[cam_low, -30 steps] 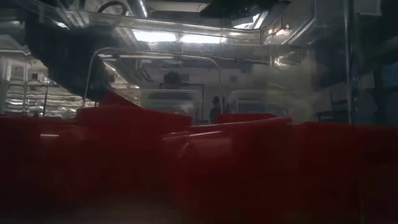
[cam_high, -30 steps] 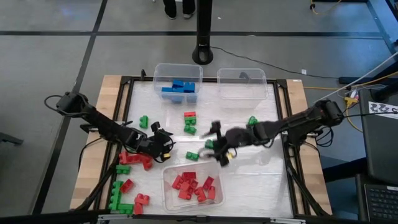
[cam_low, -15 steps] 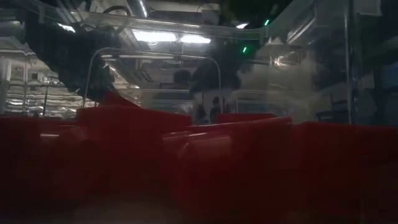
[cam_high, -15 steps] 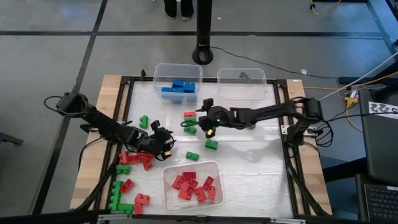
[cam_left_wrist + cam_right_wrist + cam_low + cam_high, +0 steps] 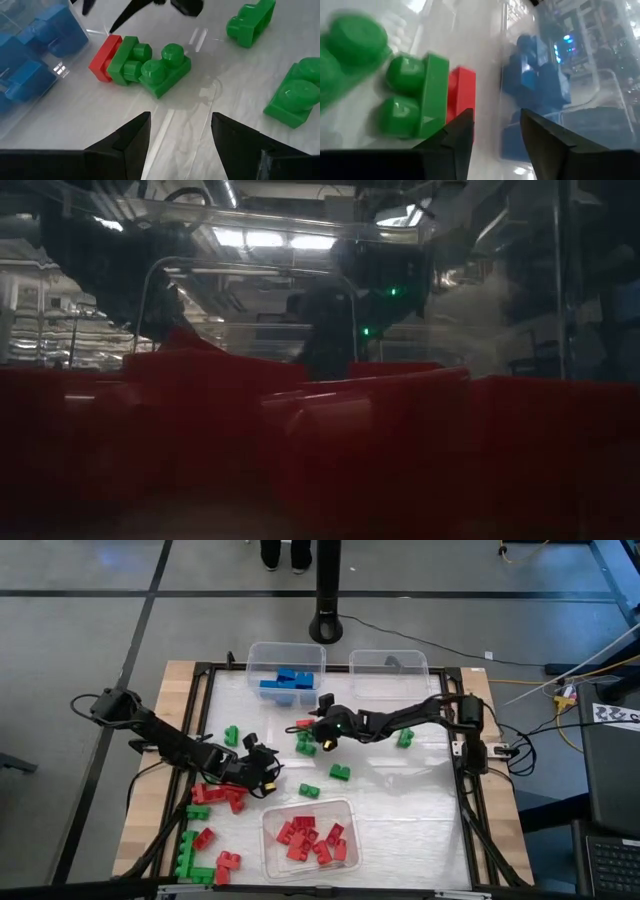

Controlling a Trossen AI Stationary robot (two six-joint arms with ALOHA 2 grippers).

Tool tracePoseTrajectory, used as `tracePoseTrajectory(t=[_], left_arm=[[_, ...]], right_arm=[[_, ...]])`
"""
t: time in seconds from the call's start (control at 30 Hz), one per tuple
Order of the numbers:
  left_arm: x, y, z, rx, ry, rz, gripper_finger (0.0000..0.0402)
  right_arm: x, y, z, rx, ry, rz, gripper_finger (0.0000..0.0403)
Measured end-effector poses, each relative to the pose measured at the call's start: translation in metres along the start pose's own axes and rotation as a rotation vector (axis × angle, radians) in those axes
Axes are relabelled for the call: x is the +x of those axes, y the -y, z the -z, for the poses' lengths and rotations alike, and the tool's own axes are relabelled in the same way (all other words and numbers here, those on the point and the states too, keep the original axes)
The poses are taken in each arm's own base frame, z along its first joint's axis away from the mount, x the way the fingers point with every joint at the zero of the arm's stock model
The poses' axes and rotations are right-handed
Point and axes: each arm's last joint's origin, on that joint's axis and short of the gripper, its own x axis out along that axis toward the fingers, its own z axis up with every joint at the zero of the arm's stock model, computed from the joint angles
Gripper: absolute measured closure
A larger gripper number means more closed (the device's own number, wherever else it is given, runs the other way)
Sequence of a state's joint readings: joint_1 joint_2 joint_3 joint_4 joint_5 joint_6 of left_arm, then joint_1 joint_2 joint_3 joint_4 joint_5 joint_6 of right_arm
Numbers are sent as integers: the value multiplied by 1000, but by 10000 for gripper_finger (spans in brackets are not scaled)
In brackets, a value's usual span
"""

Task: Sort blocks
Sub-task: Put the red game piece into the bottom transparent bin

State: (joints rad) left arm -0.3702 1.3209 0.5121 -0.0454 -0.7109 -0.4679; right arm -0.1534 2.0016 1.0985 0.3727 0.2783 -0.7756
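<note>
Glossy white tabletop [image 5: 400, 800] carries studded plastic blocks [image 5: 306, 737]; both dark two-fingered hands, left [image 5: 262, 772] and right [image 5: 318, 727], stand partly open.

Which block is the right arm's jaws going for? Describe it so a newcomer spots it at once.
Start at the clear plastic bin holding blue bricks at the table's far edge. Just in front of it, toward the table's middle, lies a small cluster of studded toy bricks beside the right gripper. The target looks like the small red studded brick pressed against a green brick: it is the only red piece there.
</note>
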Motion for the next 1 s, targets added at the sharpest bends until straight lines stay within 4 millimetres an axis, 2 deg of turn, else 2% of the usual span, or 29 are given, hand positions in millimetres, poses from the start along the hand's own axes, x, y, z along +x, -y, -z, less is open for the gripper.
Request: tracePoseTrajectory(t=[0.17,0.3,0.43,0.57,0.73,1.0], left_arm=[[0,1,-3,-13,21,11,204],[0,1,-3,-7,24,12,204],[0,1,-3,-11,24,12,204],[0,1,-3,-11,23,12,204],[0,1,-2,-8,20,10,204],[0,1,-3,-11,23,11,204]], right_arm=[[10,-3,10,-11,-11,-5,246],[11,-5,11,-34,-4,-30,246],[10,-6,13,-52,-77,-11,247],[2,-7,10,-78,-124,-33,247],[-19,-14,2,-118,-241,-69,247],[-54,-30,-6,-47,-384,-191,247]])
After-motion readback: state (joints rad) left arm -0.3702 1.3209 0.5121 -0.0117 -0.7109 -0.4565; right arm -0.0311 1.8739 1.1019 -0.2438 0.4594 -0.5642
